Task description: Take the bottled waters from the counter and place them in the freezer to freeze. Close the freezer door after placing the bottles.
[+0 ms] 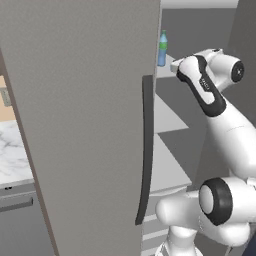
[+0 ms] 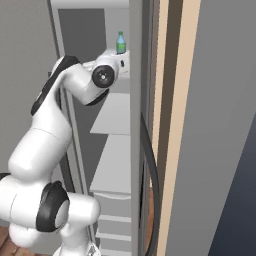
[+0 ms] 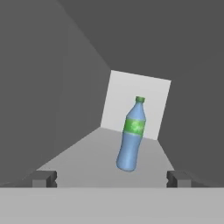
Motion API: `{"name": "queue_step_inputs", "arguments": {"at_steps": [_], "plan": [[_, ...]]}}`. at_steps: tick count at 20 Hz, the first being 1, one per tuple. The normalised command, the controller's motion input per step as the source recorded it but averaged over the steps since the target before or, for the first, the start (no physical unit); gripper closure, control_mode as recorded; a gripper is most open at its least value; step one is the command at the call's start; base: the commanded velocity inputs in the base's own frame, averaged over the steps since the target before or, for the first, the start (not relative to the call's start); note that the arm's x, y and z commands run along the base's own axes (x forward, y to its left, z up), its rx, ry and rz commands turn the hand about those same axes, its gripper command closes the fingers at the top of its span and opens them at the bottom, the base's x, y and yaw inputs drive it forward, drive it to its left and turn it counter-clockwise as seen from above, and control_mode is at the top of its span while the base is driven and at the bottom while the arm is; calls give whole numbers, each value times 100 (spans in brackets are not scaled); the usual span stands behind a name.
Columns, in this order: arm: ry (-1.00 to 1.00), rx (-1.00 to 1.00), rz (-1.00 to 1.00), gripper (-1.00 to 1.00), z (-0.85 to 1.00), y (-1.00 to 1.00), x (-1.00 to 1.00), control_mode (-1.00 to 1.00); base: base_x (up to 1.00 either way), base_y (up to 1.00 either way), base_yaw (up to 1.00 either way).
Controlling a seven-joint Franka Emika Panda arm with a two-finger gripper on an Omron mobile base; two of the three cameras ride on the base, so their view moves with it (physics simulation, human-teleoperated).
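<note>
Marble counter (image 1: 12, 155) shows at the far left, well away from the freezer (image 2: 107, 65), with nothing of the task visible on its bare patch. Right of it stands the freezer door (image 1: 85, 125), swung wide, its long dark bar handle (image 1: 145, 150) running down the edge nearest the opening. Past that edge the white shelves (image 1: 167, 170) step up inside the freezer, and on the top one stands the blue bottle (image 1: 162, 48) with its green cap and label, upright and set well forward of the back wall. Right again, the arm reaches up to that shelf, and the gripper (image 3: 111, 179) sits just short of the bottle with its jaws spread wide and nothing between them; from the hand's own camera the bottle stands free in the gap ahead, touching neither finger.

So one bottle looks delivered. I can't see the white one from here.

As for handling, I'd judge this bottle light for its size but top-heavy and easy to tip: a narrow base, a smooth rounded plastic body that would slide under a glancing nudge, and thin walls that give a little under a squeeze. If it needed shifting, the belly at or just below the green label would be the spot to take it, square across the widest part, not the tapering neck. Backing the hand out straight, clear of the bottle, seems the safe course.
</note>
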Motion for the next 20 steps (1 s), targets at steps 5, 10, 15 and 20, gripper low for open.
{"name": "queue_step_inputs", "arguments": {"at_steps": [5,10,15,20], "plan": [[2,0,-4,-100,8,0,-72,-100,0,0,0],[16,3,-3,-100,3,2,-57,-100,0,0,0],[21,0,-4,-100,7,9,-54,-100,0,0,0],[27,0,-11,-100,12,27,-55,-100,0,0,0]]}}
